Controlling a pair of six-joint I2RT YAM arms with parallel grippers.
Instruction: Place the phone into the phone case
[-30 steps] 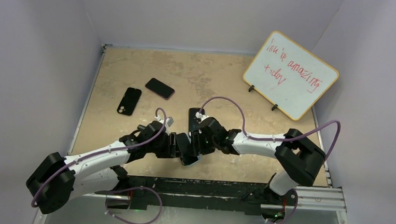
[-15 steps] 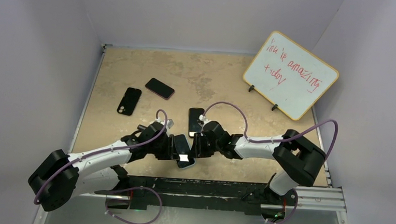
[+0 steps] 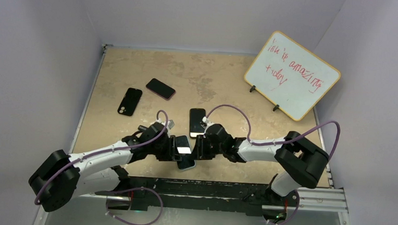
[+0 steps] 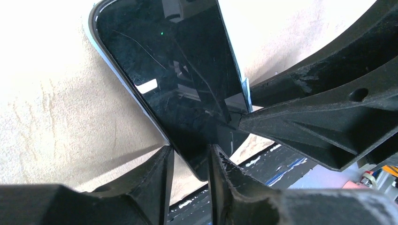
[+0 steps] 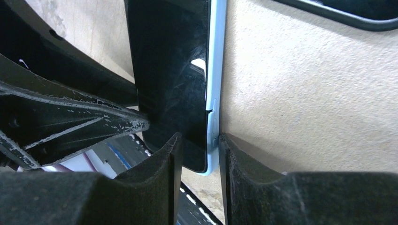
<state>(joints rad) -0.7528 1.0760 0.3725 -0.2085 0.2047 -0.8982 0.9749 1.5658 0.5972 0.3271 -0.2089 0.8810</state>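
- The phone (image 3: 185, 161) lies on the tabletop (image 3: 137, 67), near the front edge between the 2 arms.
- The left gripper (image 4: 190, 154) is part open at the phone's left edge, near its lower end, 1 finger on the glass and 1 beside it.
- The right gripper (image 5: 199, 140) is clamped on the same phone by its pale blue side, close to a corner.
- I cannot tell whether that blue rim is the phone's own frame or a case already on it.
- 3 dark slabs lie flat on the tabletop: the near slab (image 3: 197, 122) just beyond the right gripper, the left slab (image 3: 129, 101) and the far slab (image 3: 161, 89) well apart. I cannot tell which is the case.
- Risk: both grippers sit at the same end, on thin edges. If 1 gripper pushes, the long free end could swing and the phone could slip away.
- Risk: if the 2 arms pull unevenly, the phone may twist or skid across the pads and scratch the glass.
- Risk: the fingers are crowded together, so a small move could knock 1 gripper into the other.
- Risk: a hard push here could send the phone over the front edge.
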